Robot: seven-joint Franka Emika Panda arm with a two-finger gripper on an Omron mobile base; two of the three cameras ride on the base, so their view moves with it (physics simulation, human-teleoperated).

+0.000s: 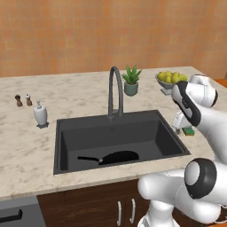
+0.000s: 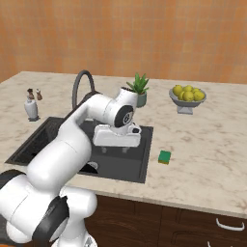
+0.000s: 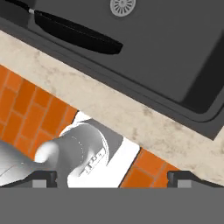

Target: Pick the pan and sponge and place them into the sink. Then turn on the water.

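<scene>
Already the pan (image 1: pixel 116 157) lies in the sink (image 1: pixel 71 133), left base view. Right base view: sponge (image 2: pixel 165 157) on counter (image 2: pixel 202 144) beside the basin; gripper (image 2: pixel 117 148) above the sink. Hand view: fingertips (image 3: pixel 40 178) wide apart, empty.

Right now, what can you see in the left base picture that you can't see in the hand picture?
The left base view alone has the faucet, the soap bottle, the two small shakers, the potted plant, the bowl of lemons and a corner of the green sponge on the counter beside the arm. The hand view alone has the round silver drain and the orange tiled floor. Both have the black pan lying in the dark sink, and the beige counter.
</scene>
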